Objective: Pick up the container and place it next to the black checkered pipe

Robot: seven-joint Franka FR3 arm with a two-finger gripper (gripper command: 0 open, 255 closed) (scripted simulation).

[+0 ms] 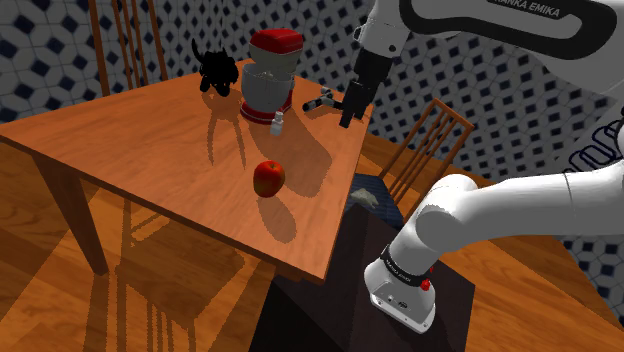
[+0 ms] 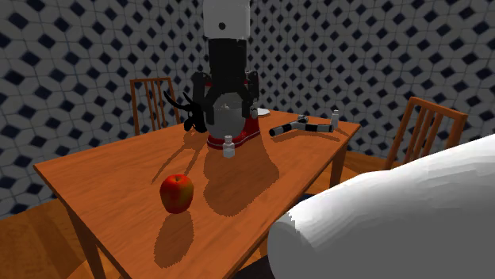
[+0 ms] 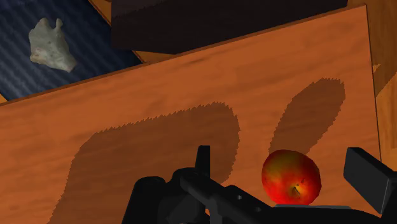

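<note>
In the second exterior view the arm (image 2: 228, 63) stands before the red-and-grey stand mixer, so we see little but its base, and the black cat figure (image 2: 190, 119) is half covered. The small white bottle (image 2: 229, 147) is plain for us to make out. In the shoulder view the checkered pipe (image 1: 320, 101) loses one end behind the jaws.
</note>
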